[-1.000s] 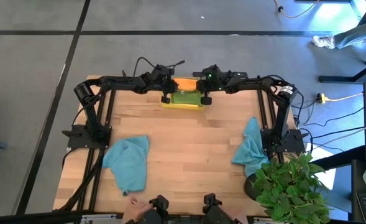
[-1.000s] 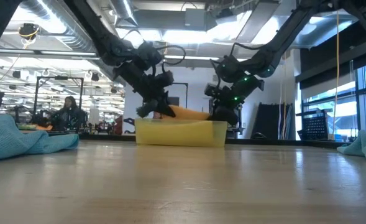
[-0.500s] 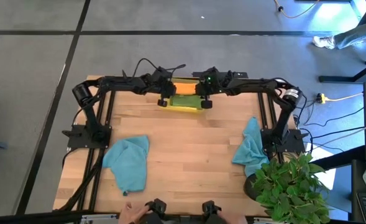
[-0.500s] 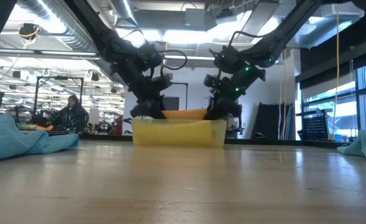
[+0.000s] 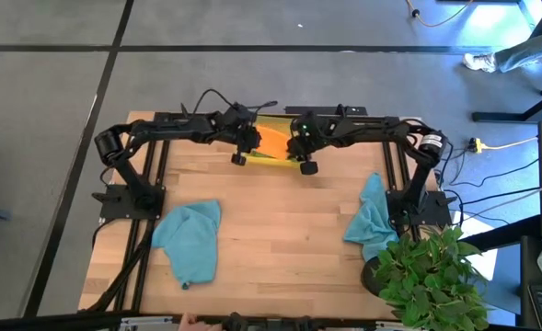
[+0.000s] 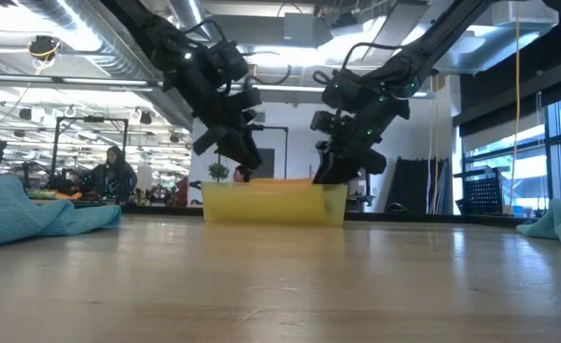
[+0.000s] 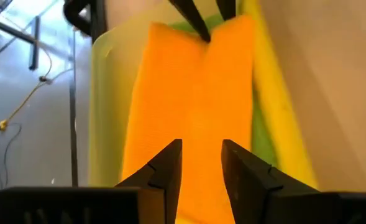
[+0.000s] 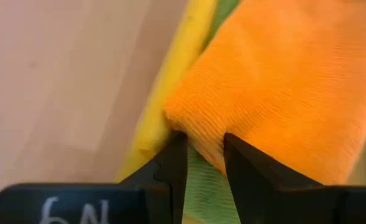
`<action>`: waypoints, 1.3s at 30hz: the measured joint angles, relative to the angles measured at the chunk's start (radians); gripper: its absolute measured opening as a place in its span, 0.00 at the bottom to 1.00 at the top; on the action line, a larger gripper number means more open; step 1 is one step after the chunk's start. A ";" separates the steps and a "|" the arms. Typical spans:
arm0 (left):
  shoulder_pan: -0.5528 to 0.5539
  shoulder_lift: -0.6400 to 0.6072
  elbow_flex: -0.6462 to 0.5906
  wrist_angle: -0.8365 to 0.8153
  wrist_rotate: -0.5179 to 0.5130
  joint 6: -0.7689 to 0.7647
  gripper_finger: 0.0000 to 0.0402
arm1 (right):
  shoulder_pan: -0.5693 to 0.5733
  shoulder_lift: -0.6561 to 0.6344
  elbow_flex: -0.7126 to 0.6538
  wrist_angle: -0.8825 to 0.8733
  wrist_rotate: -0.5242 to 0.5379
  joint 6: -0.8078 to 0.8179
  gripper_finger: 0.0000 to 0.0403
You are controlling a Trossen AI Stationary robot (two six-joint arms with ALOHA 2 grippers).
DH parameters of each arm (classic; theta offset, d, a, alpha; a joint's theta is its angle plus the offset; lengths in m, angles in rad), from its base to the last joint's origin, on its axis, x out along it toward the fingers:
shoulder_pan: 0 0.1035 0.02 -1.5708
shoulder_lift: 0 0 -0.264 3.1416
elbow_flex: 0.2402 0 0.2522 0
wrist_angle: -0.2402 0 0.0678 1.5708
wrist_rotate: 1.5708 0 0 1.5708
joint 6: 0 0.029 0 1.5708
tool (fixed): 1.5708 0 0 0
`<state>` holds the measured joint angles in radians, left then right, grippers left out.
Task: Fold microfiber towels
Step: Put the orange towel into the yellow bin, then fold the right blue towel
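At the far edge of the wooden table (image 5: 280, 230), a translucent yellow tray (image 6: 274, 203) holds a folded orange towel (image 5: 272, 141) lying on top of a green towel (image 8: 207, 186), with a yellow towel (image 8: 170, 81) under them at the tray's near side. Both arms reach in over the tray. Left gripper (image 7: 201, 160) hovers just above the orange towel with its fingers a narrow gap apart, gripping nothing. Right gripper (image 8: 205, 155) is at the opposite end of the orange towel, fingers likewise narrowly parted and empty, their tips at the towel's edge. One teal-blue towel (image 5: 190, 239) lies crumpled at the near left, another teal-blue towel (image 5: 370, 221) at the right edge.
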<state>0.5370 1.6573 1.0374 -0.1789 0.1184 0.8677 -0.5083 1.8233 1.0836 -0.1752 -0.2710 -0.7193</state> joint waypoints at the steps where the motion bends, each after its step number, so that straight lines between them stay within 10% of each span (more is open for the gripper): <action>1: -0.011 0.000 0.000 -0.010 0.000 -0.001 0.26 | 0.004 0.000 0.000 -0.011 0.001 0.000 0.26; 18: -0.121 -0.319 0.000 -0.085 0.078 -0.322 0.25 | 0.075 -0.269 0.000 -0.051 0.235 0.123 0.26; 25: -0.218 -0.499 -0.024 -0.099 0.330 -0.592 0.24 | 0.080 -0.491 -0.005 -0.253 -0.016 0.231 0.26; 39: -0.556 -0.525 -0.434 0.631 0.104 -0.738 0.24 | 0.237 -0.526 -0.010 -0.940 0.158 0.573 0.43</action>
<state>-0.0193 1.1320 0.6030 0.4525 0.2222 0.1299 -0.2712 1.2976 1.0740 -1.1155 -0.1130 -0.1461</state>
